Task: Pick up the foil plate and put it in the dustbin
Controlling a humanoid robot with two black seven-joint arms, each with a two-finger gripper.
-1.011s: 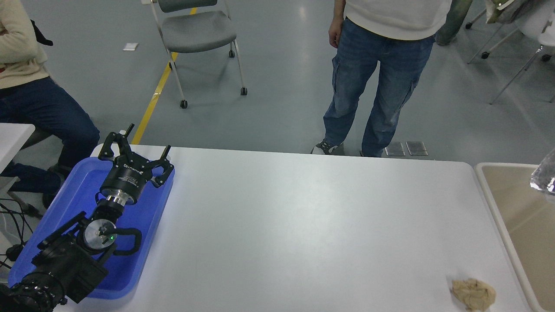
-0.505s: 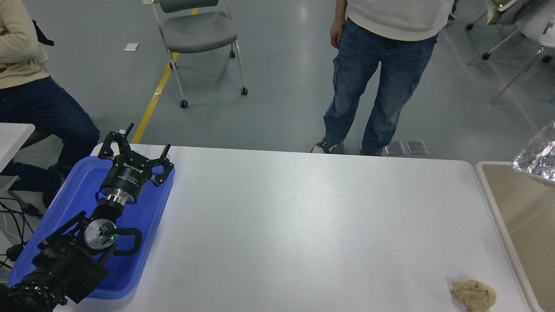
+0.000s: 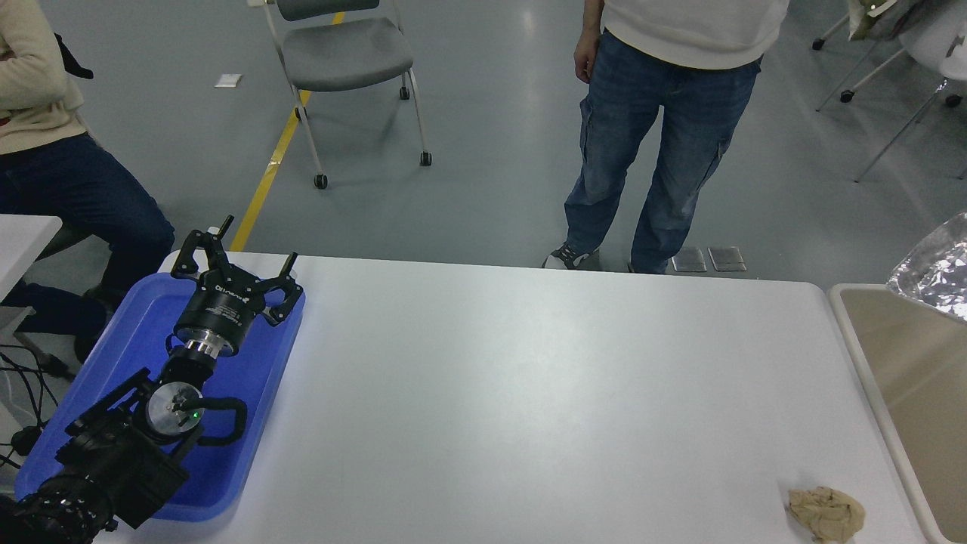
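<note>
This looks like a robotics lab or test hall. A glossy grey poured floor (image 3: 483, 151) with a yellow painted line (image 3: 273, 160) fills the upper frame, where a grey castered office chair (image 3: 344, 57) stands. A plain white work table (image 3: 529, 393) spans the lower frame, loose black cables (image 3: 23, 393) trailing at the left edge.

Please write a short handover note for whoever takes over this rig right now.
Left gripper: open, parked over the blue tray, holding nothing.
Right gripper: out of view.
Foil plate: in the air at the right edge, above the far end of the dustbin; what holds it is not visible.
Done: plate is off the table.
Left: drop it into the dustbin.
A tan paper wad lies near the table's front right corner.
</note>
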